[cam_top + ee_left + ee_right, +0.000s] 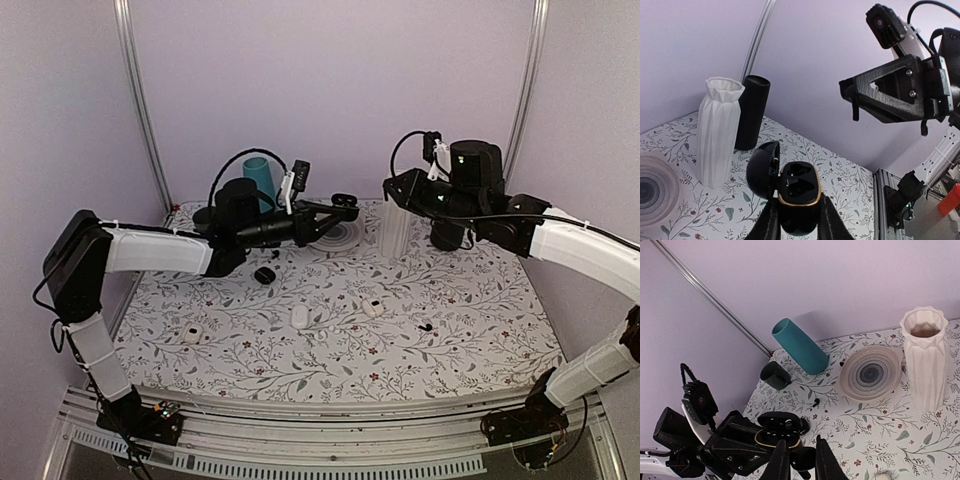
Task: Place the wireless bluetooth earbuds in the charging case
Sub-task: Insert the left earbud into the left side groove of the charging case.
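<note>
My left gripper [345, 207] is shut on an open black charging case [799, 187] with a gold rim, held above the table with its lid swung to the left. The case also shows in the right wrist view [779, 436]. My right gripper [802, 450] hovers just right of the case, and its fingers pinch a glossy black earbud [802, 458]. It also shows in the top view [392, 187]. A loose black earbud [816, 402] lies on the table near the plate, and another [425, 327] lies front right.
A white ribbed vase [395, 230] stands under the right gripper. A teal vase [260, 178], a black cup [775, 375] and a grey plate [871, 372] sit at the back. White cases [300, 316] [372, 308] [192, 333] and a black case [265, 275] lie on the floral mat.
</note>
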`<state>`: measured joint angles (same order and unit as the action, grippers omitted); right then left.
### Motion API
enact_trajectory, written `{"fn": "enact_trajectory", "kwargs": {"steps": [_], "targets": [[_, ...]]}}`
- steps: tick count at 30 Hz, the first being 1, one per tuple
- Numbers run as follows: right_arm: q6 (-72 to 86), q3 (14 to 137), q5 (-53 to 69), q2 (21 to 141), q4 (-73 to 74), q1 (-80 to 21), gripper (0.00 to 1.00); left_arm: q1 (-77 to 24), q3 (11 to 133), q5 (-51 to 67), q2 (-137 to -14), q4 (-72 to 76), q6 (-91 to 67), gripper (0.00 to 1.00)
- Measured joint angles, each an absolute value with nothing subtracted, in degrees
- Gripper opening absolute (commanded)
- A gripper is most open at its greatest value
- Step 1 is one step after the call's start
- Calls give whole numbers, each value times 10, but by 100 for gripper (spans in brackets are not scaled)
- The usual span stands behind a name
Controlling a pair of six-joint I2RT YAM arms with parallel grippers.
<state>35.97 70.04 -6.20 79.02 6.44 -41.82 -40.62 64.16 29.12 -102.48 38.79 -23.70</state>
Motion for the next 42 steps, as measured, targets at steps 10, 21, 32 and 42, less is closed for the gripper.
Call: {"fn": "enact_trajectory", "kwargs": {"steps": [10, 21, 32, 42], "targets": [[328, 709, -52, 810, -22, -461, 11, -430, 659, 321, -1028, 401, -227, 0], [310, 707, -39, 812, -76, -489, 11, -435, 677, 356, -1028, 401, -212, 0], [321, 679, -43, 812, -92, -495, 11, -441, 680, 345, -1028, 401, -201, 0], [324, 678, -48, 812, -95, -500, 11, -447, 680, 324, -1028, 400, -190, 0]]}}
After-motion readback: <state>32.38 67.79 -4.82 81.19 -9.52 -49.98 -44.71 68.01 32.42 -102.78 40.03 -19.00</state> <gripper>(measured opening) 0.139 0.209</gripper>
